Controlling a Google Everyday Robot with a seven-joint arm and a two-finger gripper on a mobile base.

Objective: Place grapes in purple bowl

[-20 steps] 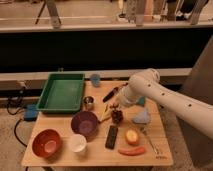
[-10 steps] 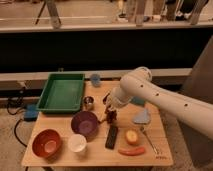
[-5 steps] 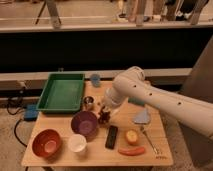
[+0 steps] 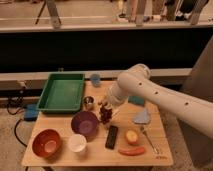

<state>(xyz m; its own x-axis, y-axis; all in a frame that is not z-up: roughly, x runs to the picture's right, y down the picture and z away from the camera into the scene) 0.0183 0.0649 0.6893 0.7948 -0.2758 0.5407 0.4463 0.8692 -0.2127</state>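
The grapes (image 4: 105, 115), a dark reddish bunch, hang from my gripper (image 4: 105, 106), which is shut on them. They are held well above the table, close to the right rim of the purple bowl (image 4: 84, 124). The purple bowl stands at the table's middle left, and nothing shows inside it. My white arm (image 4: 150, 94) reaches in from the right.
A green tray (image 4: 62, 92) is at the back left, with a metal cup (image 4: 88, 102) and a blue cup (image 4: 95, 79) beside it. An orange-red bowl (image 4: 46, 142) and a white bowl (image 4: 77, 143) stand in front. A black block (image 4: 111, 136), a round fruit (image 4: 132, 136) and an orange carrot-like piece (image 4: 131, 150) lie to the right.
My gripper has moved left with the grapes, from the table's middle towards the purple bowl's right rim. Nothing else has moved.
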